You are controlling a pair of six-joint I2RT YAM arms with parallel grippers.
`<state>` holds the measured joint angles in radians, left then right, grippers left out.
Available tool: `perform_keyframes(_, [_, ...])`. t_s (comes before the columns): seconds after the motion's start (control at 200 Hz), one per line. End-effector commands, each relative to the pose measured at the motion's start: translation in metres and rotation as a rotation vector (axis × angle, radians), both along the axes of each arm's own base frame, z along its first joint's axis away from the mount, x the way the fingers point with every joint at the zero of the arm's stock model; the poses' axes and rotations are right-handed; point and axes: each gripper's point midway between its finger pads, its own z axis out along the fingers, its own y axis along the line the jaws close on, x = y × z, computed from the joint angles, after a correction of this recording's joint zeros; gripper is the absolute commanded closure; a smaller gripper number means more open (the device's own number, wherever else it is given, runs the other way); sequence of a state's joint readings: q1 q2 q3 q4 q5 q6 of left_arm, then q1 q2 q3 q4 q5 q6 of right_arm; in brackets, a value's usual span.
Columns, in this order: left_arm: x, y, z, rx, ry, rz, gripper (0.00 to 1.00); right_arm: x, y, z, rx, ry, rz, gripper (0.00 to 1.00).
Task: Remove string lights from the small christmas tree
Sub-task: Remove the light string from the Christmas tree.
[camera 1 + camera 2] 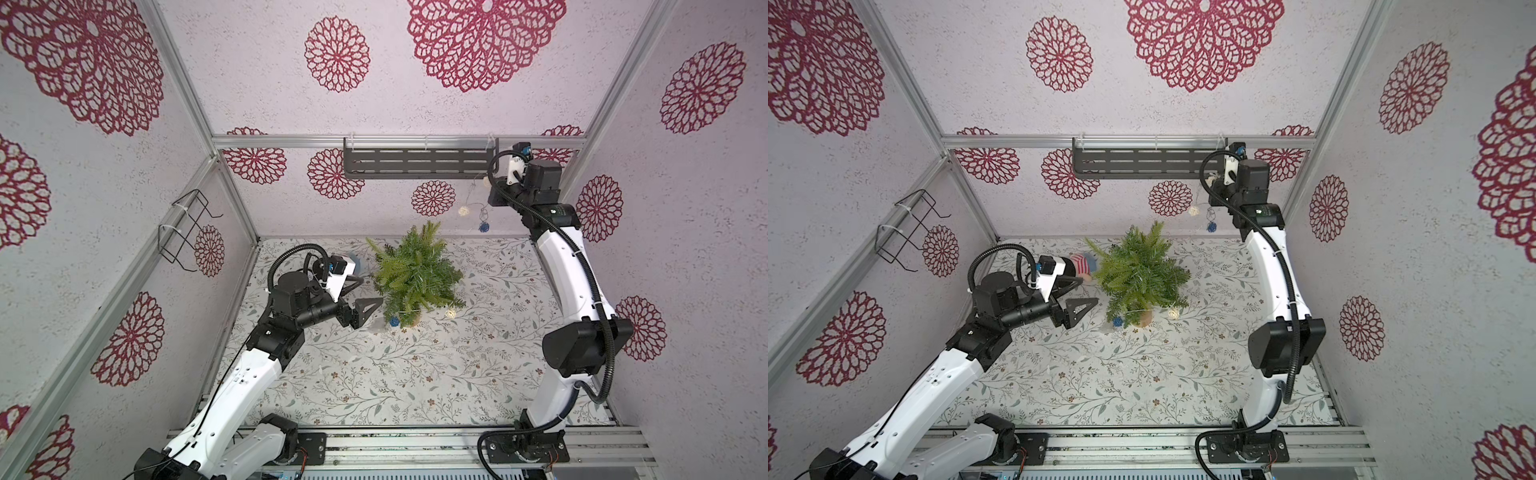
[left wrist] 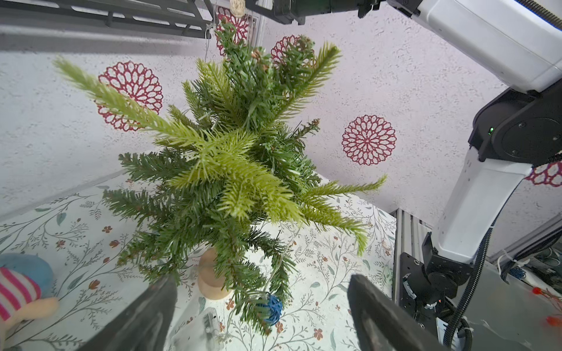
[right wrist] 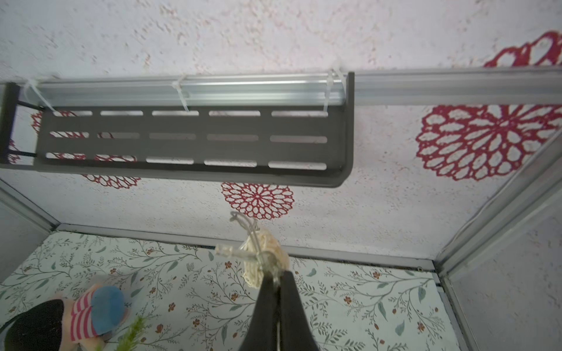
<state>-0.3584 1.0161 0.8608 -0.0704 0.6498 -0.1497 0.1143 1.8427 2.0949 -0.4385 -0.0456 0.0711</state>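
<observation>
My right claw (image 3: 278, 275) is clenched on the string lights (image 3: 264, 258), high at the far right, balls (image 1: 483, 226) dangling below it; more balls lie at the foot of the small christmas tree (image 1: 415, 274), upright on the surface (image 1: 374, 374). My left claw (image 1: 372, 289) gapes, released, just left of the tree.

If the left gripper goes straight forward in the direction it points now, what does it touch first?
Probably the low branches of the small christmas tree, near the blue ball. The open left gripper points at them. The tan base seems to stand just behind, but depth is unclear.
</observation>
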Motion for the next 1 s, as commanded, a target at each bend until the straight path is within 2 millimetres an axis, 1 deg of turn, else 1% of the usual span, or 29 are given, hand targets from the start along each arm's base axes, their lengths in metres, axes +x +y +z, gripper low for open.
perform_keyframes(0.0, [-0.008, -0.002, 0.005, -0.003, -0.027, -0.025, 0.08, -0.012, -0.023, 0.003, -0.022, -0.017, -0.093, 1.0])
perform_keyframes(0.11, [-0.008, -0.002, 0.006, -0.008, -0.022, -0.021, 0.08, -0.015, -0.034, -0.025, 0.032, 0.024, -0.127, 1.0])
perform_keyframes(0.255, [-0.006, -0.001, 0.008, -0.01, -0.014, -0.01, 0.08, -0.01, -0.036, -0.065, 0.148, 0.07, -0.132, 1.0])
perform_keyframes(0.32, [-0.006, 0.0, 0.009, -0.009, -0.004, -0.004, 0.08, -0.005, -0.035, -0.077, 0.179, 0.077, -0.133, 1.0])
perform_keyframes(0.42, [-0.007, 0.001, 0.012, -0.013, 0.009, 0.007, 0.08, 0.005, -0.041, -0.098, 0.218, 0.104, -0.154, 1.0])
perform_keyframes(0.47, [-0.008, 0.002, 0.014, -0.015, 0.012, 0.015, 0.08, 0.011, -0.044, -0.104, 0.24, 0.106, -0.162, 1.0])
perform_keyframes(0.51, [-0.007, 0.003, 0.015, -0.016, 0.012, 0.023, 0.08, 0.016, -0.047, -0.103, 0.255, 0.103, -0.163, 1.0])
perform_keyframes(0.555, [-0.007, 0.004, 0.017, -0.017, 0.018, 0.032, 0.08, 0.021, -0.048, -0.095, 0.268, 0.091, -0.154, 1.0])
perform_keyframes(0.59, [-0.007, 0.005, 0.017, -0.018, 0.025, 0.036, 0.08, 0.023, -0.046, -0.082, 0.271, 0.068, -0.136, 1.0])
perform_keyframes(0.625, [-0.006, 0.005, 0.018, -0.017, 0.029, 0.039, 0.08, 0.023, -0.044, -0.065, 0.278, 0.033, -0.121, 1.0])
perform_keyframes(0.705, [-0.004, 0.006, 0.02, -0.017, 0.035, 0.051, 0.08, 0.02, -0.032, -0.022, 0.304, -0.062, -0.042, 1.0])
perform_keyframes(0.796, [-0.001, 0.007, 0.019, -0.014, 0.039, 0.064, 0.08, 0.014, -0.024, 0.016, 0.338, -0.153, 0.018, 1.0])
perform_keyframes(0.871, [0.002, 0.007, 0.017, -0.009, 0.046, 0.075, 0.08, 0.013, -0.018, 0.04, 0.352, -0.211, 0.064, 1.0])
perform_keyframes(0.991, [0.006, 0.007, 0.012, 0.0, 0.06, 0.083, 0.08, 0.018, -0.009, 0.067, 0.378, -0.277, 0.125, 1.0])
